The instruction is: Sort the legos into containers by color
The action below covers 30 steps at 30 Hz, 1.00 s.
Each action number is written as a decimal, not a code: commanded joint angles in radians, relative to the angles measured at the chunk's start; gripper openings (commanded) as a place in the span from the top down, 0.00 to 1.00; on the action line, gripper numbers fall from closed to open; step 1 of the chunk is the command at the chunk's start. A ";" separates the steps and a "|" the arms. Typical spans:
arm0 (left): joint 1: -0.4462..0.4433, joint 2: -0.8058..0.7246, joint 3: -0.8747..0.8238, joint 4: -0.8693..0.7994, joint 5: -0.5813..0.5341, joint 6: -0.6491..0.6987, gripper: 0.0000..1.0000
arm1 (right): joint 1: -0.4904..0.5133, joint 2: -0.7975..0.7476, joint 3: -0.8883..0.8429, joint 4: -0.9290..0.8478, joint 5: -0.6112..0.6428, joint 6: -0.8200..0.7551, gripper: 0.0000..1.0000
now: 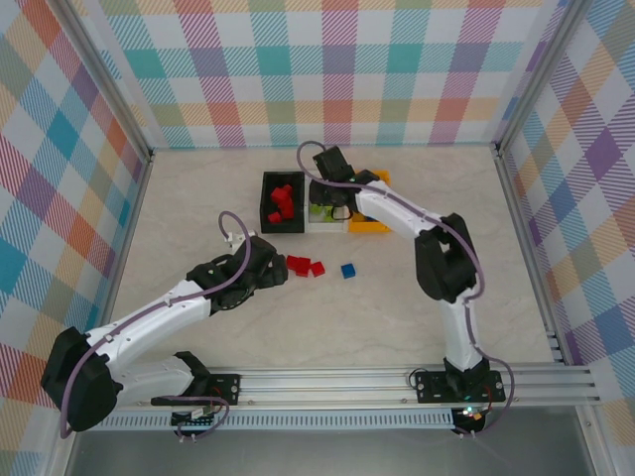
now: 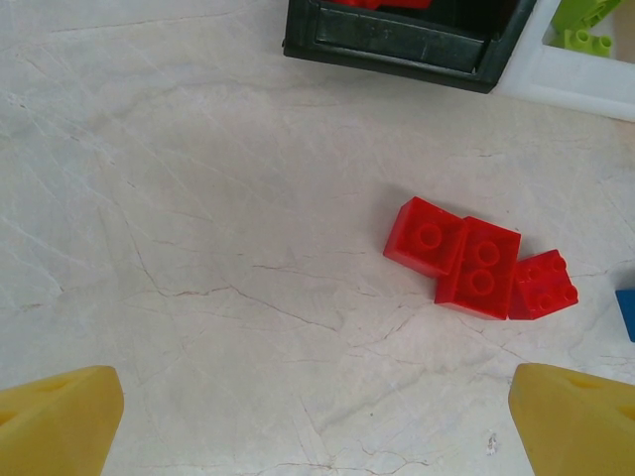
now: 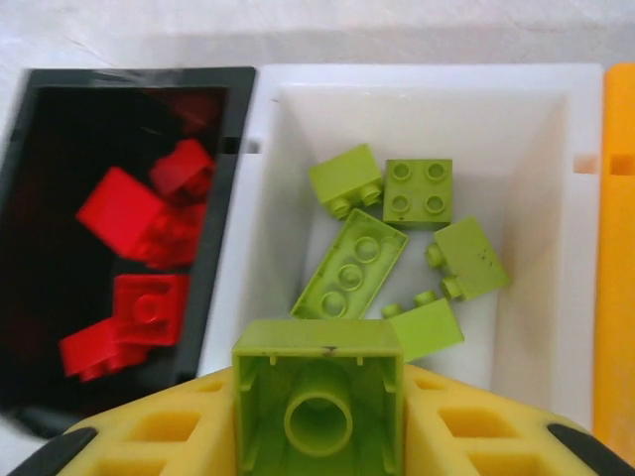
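My right gripper [image 3: 317, 397] is shut on a lime green lego [image 3: 317, 382], its hollow underside facing the camera, above the near end of the white container [image 3: 417, 77]. Several lime green legos [image 3: 349, 264] lie inside that container. The black container [image 3: 139, 76] to its left holds several red legos [image 3: 124, 210]. The orange-yellow container [image 3: 617, 248] stands on the right. My left gripper [image 2: 317, 426] is open over bare table, with three red legos [image 2: 479, 266] ahead of it and to the right. A blue lego [image 1: 348, 270] lies right of them.
The three containers stand side by side at the middle back of the table [image 1: 198, 198], black [image 1: 266, 203], white [image 1: 322, 226] and orange-yellow [image 1: 369, 226]. Checked walls close the table on three sides. A metal rail [image 1: 347, 382] runs along the near edge.
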 commanded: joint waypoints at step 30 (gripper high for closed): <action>0.014 0.093 0.036 0.029 0.085 0.019 0.00 | 0.045 -0.514 -0.848 0.084 -0.135 0.046 0.30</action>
